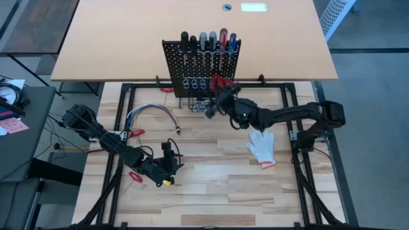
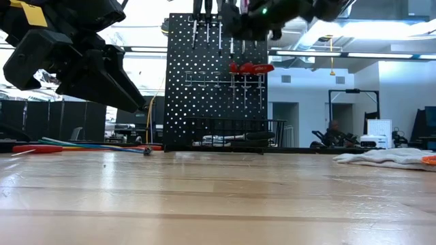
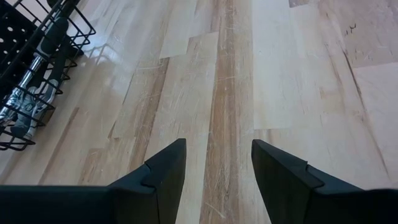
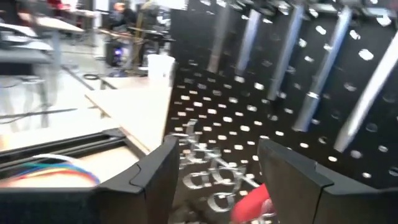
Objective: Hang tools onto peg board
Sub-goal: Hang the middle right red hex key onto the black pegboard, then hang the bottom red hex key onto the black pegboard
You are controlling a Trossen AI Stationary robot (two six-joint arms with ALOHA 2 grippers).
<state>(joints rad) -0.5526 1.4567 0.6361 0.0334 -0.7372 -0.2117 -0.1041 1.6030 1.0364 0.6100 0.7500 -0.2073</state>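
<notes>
A pale wooden table [image 1: 211,179] is carrying the black peg board [image 1: 200,64], which is standing upright at its far edge; an open workshop room is showing behind it. No writing is readable. The wire basket [image 2: 235,133] at the board's base is holding silvery tools [image 3: 28,93], and screwdrivers [image 1: 208,41] are hanging along the board's top. The right gripper [image 1: 220,96] is hovering just before the board, fingers apart and empty, red-handled pliers [image 2: 251,67] beside it. The left gripper [image 1: 167,160] is waiting well in front of the board, fingers apart. A white glove [image 1: 262,145] is lying nearby.

Beyond the slatted wooden table [image 1: 211,185], a tan desk [image 1: 128,38] stands on grey floor [image 1: 370,96], under bright ceiling lights [image 2: 395,27].
</notes>
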